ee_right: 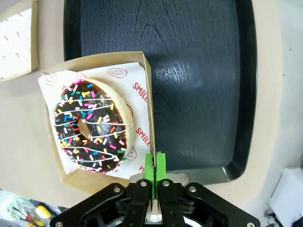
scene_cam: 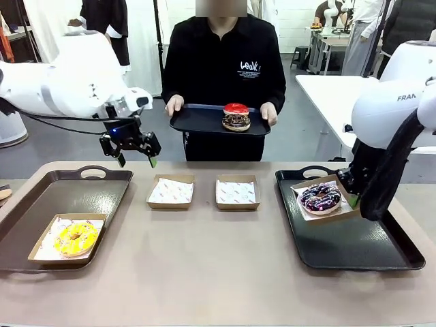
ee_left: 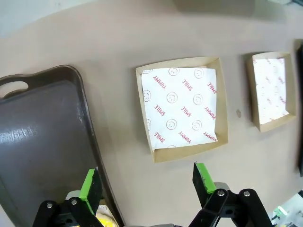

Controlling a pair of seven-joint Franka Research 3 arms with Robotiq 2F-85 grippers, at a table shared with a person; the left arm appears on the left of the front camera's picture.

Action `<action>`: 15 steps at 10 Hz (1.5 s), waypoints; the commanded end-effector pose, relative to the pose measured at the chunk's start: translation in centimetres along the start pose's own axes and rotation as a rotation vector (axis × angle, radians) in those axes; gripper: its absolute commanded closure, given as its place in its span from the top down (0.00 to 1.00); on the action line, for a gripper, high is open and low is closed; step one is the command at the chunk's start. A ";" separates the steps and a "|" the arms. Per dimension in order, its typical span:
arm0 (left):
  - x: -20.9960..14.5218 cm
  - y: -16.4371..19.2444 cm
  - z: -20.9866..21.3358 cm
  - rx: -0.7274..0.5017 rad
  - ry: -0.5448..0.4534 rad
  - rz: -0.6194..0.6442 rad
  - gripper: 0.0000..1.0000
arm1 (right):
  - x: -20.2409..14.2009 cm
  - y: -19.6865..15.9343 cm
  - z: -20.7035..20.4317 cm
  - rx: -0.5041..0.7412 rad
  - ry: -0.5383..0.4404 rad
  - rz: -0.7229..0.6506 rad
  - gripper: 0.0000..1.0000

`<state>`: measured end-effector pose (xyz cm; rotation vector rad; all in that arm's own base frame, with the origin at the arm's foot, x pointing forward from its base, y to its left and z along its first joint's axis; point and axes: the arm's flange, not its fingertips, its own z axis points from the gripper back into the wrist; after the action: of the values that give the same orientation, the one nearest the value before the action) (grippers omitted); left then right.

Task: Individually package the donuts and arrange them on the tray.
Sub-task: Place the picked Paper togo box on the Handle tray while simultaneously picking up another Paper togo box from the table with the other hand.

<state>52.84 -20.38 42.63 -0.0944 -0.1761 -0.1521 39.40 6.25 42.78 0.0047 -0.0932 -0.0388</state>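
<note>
The right pincer (ee_right: 155, 164) is clenched on a wall of the box (ee_right: 147, 85) holding the sprinkled donut (ee_right: 90, 125) (tilted, held in the air above the right tray). Well left of that tray, past two empty boxes (scene_cam: 170, 192) (scene_cam: 237, 192), the left pincer (scene_cam: 137, 160) hangs released above the tabletop (scene_cam: 218, 272). Farther left, the yellow donut (scene_cam: 75, 237) lies boxed on the left tray (scene_cam: 68, 194). Beyond, a person's tray (scene_cam: 194, 119) carries the red donut (scene_cam: 236, 109) atop the chocolate donut (scene_cam: 236, 123).

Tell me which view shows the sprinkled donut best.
The right wrist view: the sprinkled donut is close, seen from above, sprinkles clear. The front view shows it small, in its box. The left wrist view faces other boxes.
</note>
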 end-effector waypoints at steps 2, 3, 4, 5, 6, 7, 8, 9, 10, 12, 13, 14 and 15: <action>0.6 -2.9 -1.9 0.073 -0.008 -0.010 1.00 | -1.4 -0.5 -1.3 0.026 -0.022 -0.038 0.01; 0.6 -3.4 -2.8 0.088 -0.002 -0.019 1.00 | -1.7 -0.8 -1.5 0.029 -0.021 -0.045 0.01; 0.8 -3.6 -3.4 0.091 0.005 -0.012 1.00 | -1.8 -1.0 -1.6 0.029 -0.020 -0.047 0.01; 1.1 -3.5 -3.9 0.073 0.007 0.005 1.00 | -1.8 -1.1 -1.6 0.026 -0.016 -0.044 0.01; 0.9 -3.0 -3.7 0.044 0.024 0.012 1.00 | -1.7 -0.9 -1.4 0.023 -0.017 -0.025 0.01; 0.1 -3.2 -3.7 0.062 0.029 -0.031 1.00 | -1.3 -0.9 -1.5 0.004 0.006 -0.021 0.01; 0.1 -3.2 -3.7 0.062 0.029 -0.031 1.00 | -1.3 -0.9 -1.5 0.004 0.006 -0.021 0.01; 0.1 -3.2 -3.7 0.062 0.029 -0.031 1.00 | -1.3 -0.9 -1.5 0.004 0.006 -0.021 0.01; 0.1 -3.2 -3.7 0.062 0.029 -0.031 1.00 | -1.3 -0.9 -1.5 0.004 0.006 -0.021 0.01; 0.1 -3.2 -3.7 0.062 0.029 -0.031 1.00 | -1.3 -0.9 -1.5 0.004 0.006 -0.021 0.01; 0.1 -3.2 -3.7 0.062 0.029 -0.031 1.00 | -1.3 -0.9 -1.5 0.004 0.006 -0.021 0.01; 0.1 -3.2 -3.7 0.062 0.029 -0.031 1.00 | -1.3 -0.9 -1.5 0.004 0.006 -0.021 0.01; 0.1 -3.2 -3.7 0.062 0.029 -0.031 1.00 | -1.3 -0.9 -1.5 0.004 0.006 -0.021 0.01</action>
<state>53.36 -23.98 39.02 -0.0322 -0.1485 -0.1738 38.20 5.44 41.27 0.0092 -0.0884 -0.0581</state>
